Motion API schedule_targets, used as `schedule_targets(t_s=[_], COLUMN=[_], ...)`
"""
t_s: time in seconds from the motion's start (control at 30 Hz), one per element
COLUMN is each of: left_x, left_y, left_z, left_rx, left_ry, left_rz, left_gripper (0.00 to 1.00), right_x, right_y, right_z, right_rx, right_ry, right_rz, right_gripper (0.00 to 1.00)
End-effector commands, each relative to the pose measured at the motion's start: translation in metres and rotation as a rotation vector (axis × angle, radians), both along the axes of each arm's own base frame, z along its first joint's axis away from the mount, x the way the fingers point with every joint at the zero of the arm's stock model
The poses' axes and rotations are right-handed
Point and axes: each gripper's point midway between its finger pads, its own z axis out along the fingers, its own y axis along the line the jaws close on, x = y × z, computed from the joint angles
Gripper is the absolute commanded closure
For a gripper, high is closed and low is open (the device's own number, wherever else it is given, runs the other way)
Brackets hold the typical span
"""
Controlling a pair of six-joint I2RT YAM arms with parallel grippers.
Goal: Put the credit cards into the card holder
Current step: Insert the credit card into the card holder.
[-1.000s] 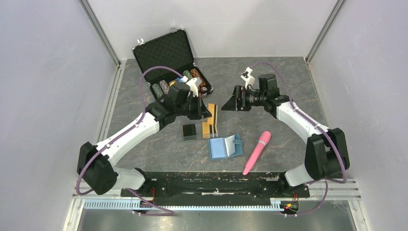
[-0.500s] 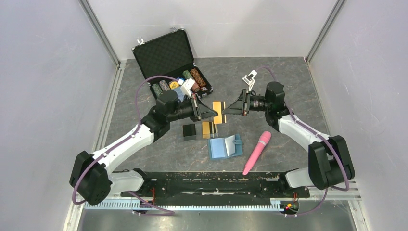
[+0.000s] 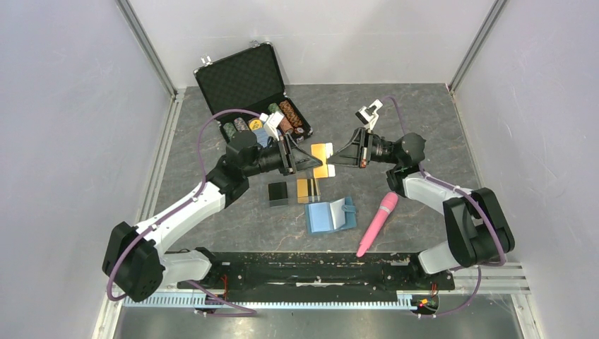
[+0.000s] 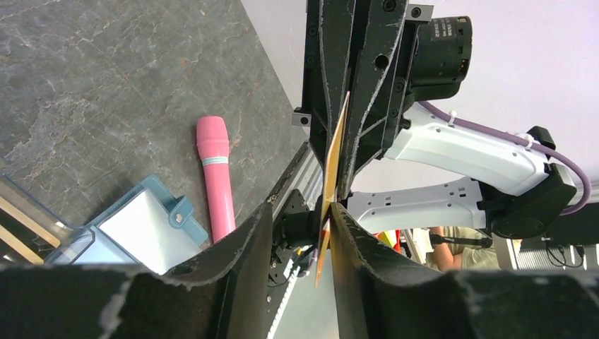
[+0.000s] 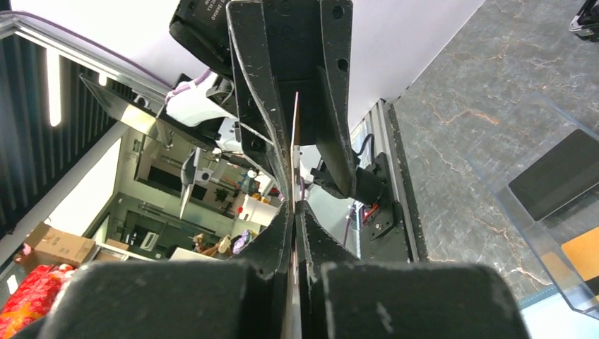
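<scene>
A gold-orange credit card (image 3: 323,159) hangs in the air between my two grippers above the table's middle. My right gripper (image 3: 334,159) is shut on the card's right end; in the right wrist view the card (image 5: 294,145) runs edge-on out of the closed right gripper (image 5: 295,208). My left gripper (image 3: 311,162) is open around the other end. In the left wrist view the card (image 4: 332,166) leans against one finger (image 4: 367,261), with a gap to the other. The teal card holder (image 3: 329,215) lies open on the table in front, also in the left wrist view (image 4: 145,219).
Two clear boxes sit left of the holder, one with a black card (image 3: 278,193), one with gold and striped cards (image 3: 308,188). A pink cylinder (image 3: 378,222) lies right of the holder. The open black chip briefcase (image 3: 254,92) stands at the back left.
Both arms came together over the table's middle. The right gripper went from open to shut on the gold card's free end. The left jaws, shut on the card before, have opened.
</scene>
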Motion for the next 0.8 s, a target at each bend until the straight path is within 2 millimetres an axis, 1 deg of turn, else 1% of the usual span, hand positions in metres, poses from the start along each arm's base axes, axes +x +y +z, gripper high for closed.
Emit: schedule_targets(t_s=[0.0,0.07,0.13,0.17,0.2,0.37,0.5,0.63,0.7,0.77], left_x=[0.002,-0.001,-0.002,-0.006,-0.008,-0.025,-0.04,-0.05,-0.052,-0.05], left_y=[0.008,0.011,0.017,0.022,0.026,0.042,0.055,0.061,0.063,0.063], left_z=[-0.022,-0.036,-0.054,-0.068,-0.079,-0.127,-0.163,-0.187,-0.199,-0.207], left_rx=[0.058,0.109,0.177,0.23,0.27,0.401,0.549,0.672,0.717,0.748], left_ry=[0.053,0.075,0.105,0.14,0.166,0.278,0.335,0.355,0.385,0.4], left_rz=[0.015,0.01,0.022,0.025,0.028,0.033,0.022,-0.015,-0.025,-0.037], left_gripper=[0.57,0.57,0.57,0.57,0.58,0.64,0.69,0.72,0.75,0.79], right_x=[0.0,0.016,0.027,0.034,0.036,0.043,0.045,0.042,0.04,0.039], right_y=[0.001,0.001,-0.004,-0.007,-0.011,-0.031,-0.045,-0.048,-0.048,-0.049], right_z=[-0.007,-0.032,-0.066,-0.072,-0.082,-0.114,-0.131,-0.138,-0.14,-0.141], right_rx=[-0.04,-0.156,-0.336,-0.4,-0.461,-0.637,-0.76,-0.788,-0.788,-0.789], right_ry=[-0.033,-0.048,0.002,-0.011,-0.003,0.039,0.051,0.059,0.066,0.069], right_rz=[-0.007,-0.065,-0.108,-0.128,-0.136,-0.2,-0.224,-0.218,-0.213,-0.212], right_gripper=[1.0,1.0,1.0,1.0,1.0,1.0,1.0,1.0,1.0,1.0])
